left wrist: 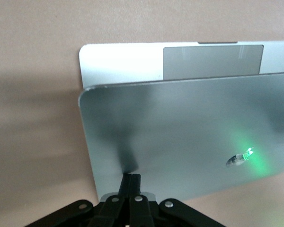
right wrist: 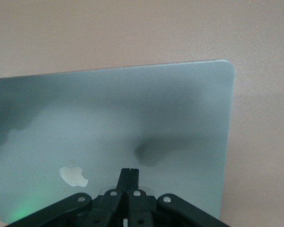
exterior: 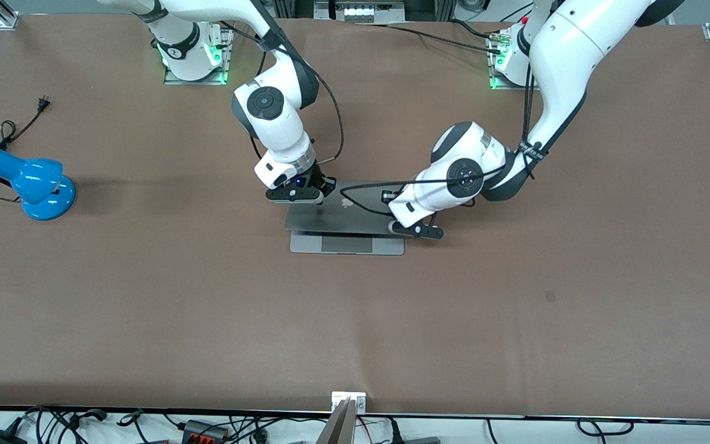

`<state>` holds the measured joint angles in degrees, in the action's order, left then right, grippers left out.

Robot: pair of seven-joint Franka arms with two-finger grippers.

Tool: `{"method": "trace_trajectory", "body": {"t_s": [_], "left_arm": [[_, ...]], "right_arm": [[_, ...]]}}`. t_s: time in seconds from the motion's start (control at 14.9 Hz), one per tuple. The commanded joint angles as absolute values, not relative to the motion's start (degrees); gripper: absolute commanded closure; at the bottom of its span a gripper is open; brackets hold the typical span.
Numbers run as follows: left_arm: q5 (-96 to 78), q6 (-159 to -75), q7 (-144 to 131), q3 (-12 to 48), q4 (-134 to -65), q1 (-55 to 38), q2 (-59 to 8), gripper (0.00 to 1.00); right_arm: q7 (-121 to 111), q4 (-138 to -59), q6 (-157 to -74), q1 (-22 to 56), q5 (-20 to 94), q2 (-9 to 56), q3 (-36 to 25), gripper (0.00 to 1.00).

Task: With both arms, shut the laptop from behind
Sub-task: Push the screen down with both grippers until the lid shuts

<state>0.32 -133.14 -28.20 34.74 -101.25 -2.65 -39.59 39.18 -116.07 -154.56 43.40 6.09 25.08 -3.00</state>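
Observation:
The silver-grey laptop (exterior: 355, 216) lies mid-table with its lid tilted far down over the base. A strip of palm rest and the grey trackpad (exterior: 347, 244) still show at the edge nearer the front camera. My right gripper (exterior: 296, 195) is shut and empty over the lid's corner toward the right arm's end. In the right wrist view its tips (right wrist: 129, 171) are close above the lid's back (right wrist: 132, 109), near the apple logo (right wrist: 73, 176). My left gripper (exterior: 418, 230) is shut and empty. Its tips (left wrist: 132, 176) are above the lid's back (left wrist: 180, 127), with the trackpad (left wrist: 213, 61) showing past the lid's edge.
A blue desk lamp (exterior: 29, 180) with a loose black cord (exterior: 19, 126) lies toward the right arm's end of the brown table (exterior: 515, 308). Cables and a bracket (exterior: 349, 401) sit along the table's edge nearest the front camera.

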Motion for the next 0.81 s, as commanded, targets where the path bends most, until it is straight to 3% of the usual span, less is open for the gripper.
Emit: {"method": "trace_trajectory", "body": {"t_s": [0.0,0.27,0.74], "left_arm": [[2.9,-133.07,-29.88,33.32,-96.25,-4.83,-43.67,1.0],[2.73,-133.15,-29.88,29.1,-94.31,-9.05,-44.82,1.0],[2.99,-135.88,-29.79,28.83,-93.78,-9.23,-46.49,1.0]], "right_arm": [[37.53,-114.44,-155.74,42.54,5.36,26.97,-2.64,1.0],[37.18,-113.29,-158.29,42.45,5.36,30.49,-2.72,1.0],[37.09,-113.38,-161.81,42.63,5.19,33.57,-2.72,1.0]]}}
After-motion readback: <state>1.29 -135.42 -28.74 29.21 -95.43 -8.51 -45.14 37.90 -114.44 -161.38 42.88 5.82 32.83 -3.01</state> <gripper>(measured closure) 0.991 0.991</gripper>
